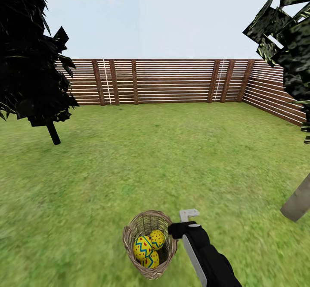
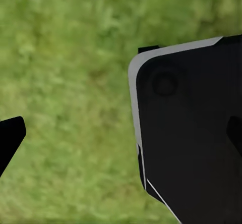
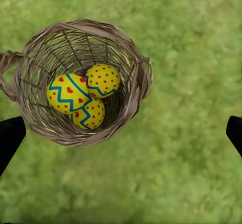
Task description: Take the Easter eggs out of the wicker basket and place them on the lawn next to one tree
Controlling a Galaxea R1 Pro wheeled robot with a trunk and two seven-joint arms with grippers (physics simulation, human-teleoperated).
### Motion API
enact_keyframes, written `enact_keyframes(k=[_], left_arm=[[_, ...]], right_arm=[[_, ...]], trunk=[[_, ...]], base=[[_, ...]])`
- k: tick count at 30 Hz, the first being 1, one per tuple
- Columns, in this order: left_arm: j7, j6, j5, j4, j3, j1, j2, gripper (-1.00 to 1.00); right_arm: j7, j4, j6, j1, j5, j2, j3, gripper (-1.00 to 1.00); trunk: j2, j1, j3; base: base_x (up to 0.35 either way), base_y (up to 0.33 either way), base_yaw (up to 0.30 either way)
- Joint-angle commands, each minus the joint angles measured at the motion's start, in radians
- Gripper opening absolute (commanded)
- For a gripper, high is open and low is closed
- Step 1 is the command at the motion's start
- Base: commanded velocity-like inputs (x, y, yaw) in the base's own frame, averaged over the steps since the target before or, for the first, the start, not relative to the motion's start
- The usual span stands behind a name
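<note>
The wicker basket (image 1: 128, 238) stands on the lawn (image 1: 172, 157) just in front of me. Three yellow Easter eggs with blue zigzags and red marks lie in it: one (image 3: 68, 93), another (image 3: 103, 80) and a third (image 3: 89, 114), touching each other. My right arm (image 1: 202, 252) reaches down just right of the basket. The right gripper (image 3: 121, 135) hangs open above the grass beside the basket rim (image 3: 143, 77), nothing between its fingers. The left gripper (image 2: 121, 135) is open over bare grass. A tree's pale grey trunk (image 1: 297, 203) rises at the right.
A black-trunked tree (image 1: 54, 134) with near-black foliage stands at the left. A brown slat fence (image 1: 172, 82) closes the garden at the back and right. Open grass lies between basket and fence. A black, grey-edged robot part (image 2: 186, 133) shows in the left wrist view.
</note>
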Motion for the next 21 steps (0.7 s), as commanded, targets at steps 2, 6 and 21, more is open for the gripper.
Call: enact_keyframes(k=[2,6,21], left_arm=[[0.007,-0.002,-0.003,0.001,-0.008,-0.001,0.000,1.00],[0.007,-0.002,-0.001,0.001,-0.009,-0.002,-0.001,1.00],[0.008,-0.001,0.000,0.001,-0.009,-0.002,-0.001,1.00]], right_arm=[[-0.009,0.002,-0.010,-0.001,-0.016,-0.002,0.003,1.00],[-0.006,0.003,-0.020,-0.001,-0.020,-0.003,0.005,1.00],[-0.003,0.026,-0.073,0.000,-0.023,-0.001,0.007,1.00]], trunk=[[0.013,-0.008,0.005],[0.041,-0.023,0.018],[0.125,-0.069,0.055]], base=[[0.000,0.000,0.000],[0.000,0.000,0.000],[0.000,0.000,0.000]])
